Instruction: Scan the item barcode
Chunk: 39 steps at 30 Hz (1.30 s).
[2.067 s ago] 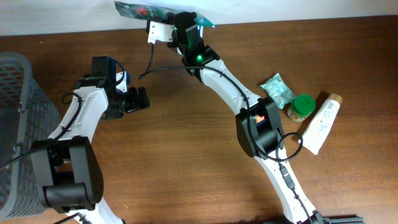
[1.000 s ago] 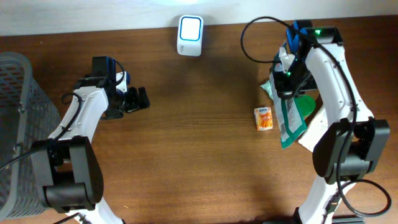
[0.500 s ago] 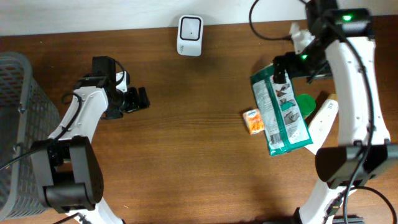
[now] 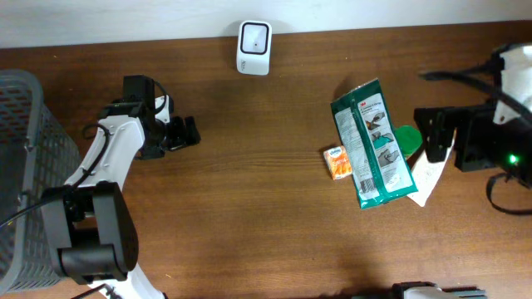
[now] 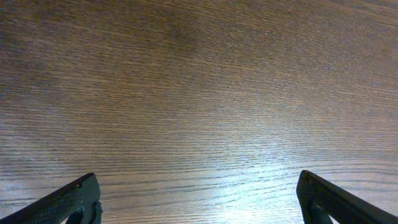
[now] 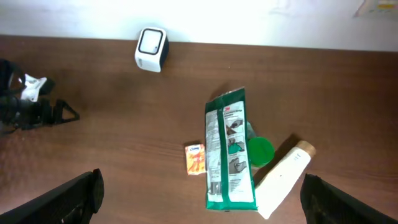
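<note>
Overhead, the pouch (image 4: 373, 143) lies flat on the table (image 4: 249, 224) out toward 3 o'clock, green with its printed face up. Its long side runs roughly 12 to 6 with a slight lean. A small orange packet (image 4: 337, 162) sits just beside its 9 o'clock edge. A green-lidded jar (image 4: 407, 138) shows at its 3 o'clock edge, and a white tube (image 4: 431, 170) lies slanted by its 4 o'clock corner. The white scanner (image 4: 253, 36) stands at 12 o'clock near the table's far edge, well apart from the pouch. The right gripper (image 4: 427, 133) hangs at 3 o'clock, past the jar and above the tube, with its fingers spread wide and nothing between them. From its wrist camera the pouch, packet, jar and tube all lie on the wood well below. The left gripper (image 4: 188, 133) sits toward 9 o'clock, also spread and empty, with only wood grain showing between its tips. A grey wire basket (image 4: 23, 149) stands at the table's 9 o'clock edge.
</note>
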### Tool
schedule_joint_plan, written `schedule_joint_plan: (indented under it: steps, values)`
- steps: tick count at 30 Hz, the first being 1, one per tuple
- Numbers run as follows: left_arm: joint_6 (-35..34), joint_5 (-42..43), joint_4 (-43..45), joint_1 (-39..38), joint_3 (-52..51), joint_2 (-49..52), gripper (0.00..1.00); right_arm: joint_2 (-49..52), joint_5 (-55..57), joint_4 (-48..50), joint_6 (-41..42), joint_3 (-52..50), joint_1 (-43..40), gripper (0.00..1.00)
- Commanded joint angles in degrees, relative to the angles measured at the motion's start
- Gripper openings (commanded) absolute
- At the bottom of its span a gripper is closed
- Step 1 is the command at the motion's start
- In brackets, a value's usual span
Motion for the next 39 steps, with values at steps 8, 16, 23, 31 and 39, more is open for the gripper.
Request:
schedule_joint_plan:
  steps: [8,16,23,31,39]
  values:
    - [0.11,0.04,0.11,0.15,0.35,-0.39,0.99,-16.28,9.99,30.64,-0.17,-26.10,0.00,0.98]
    - [0.11,0.04,0.09,0.15,0.35,-0.39,0.99,-50.64,4.72,85.42,-0.09,-94.60,0.02,0.98]
    - [0.11,0.04,0.09,0.15,0.35,-0.39,0.99,-69.70,3.26,101.79,-0.09,-124.65,0.13,0.98]
    - [0.11,0.04,0.09,0.15,0.37,-0.39,0.99,-78.95,3.65,102.01,-0.11,-136.61,1.95,0.98]
    - [0.11,0.04,0.11,0.15,0.37,-0.39,0.99,-78.97,3.67,92.83,0.09,-136.61,1.95,0.98]
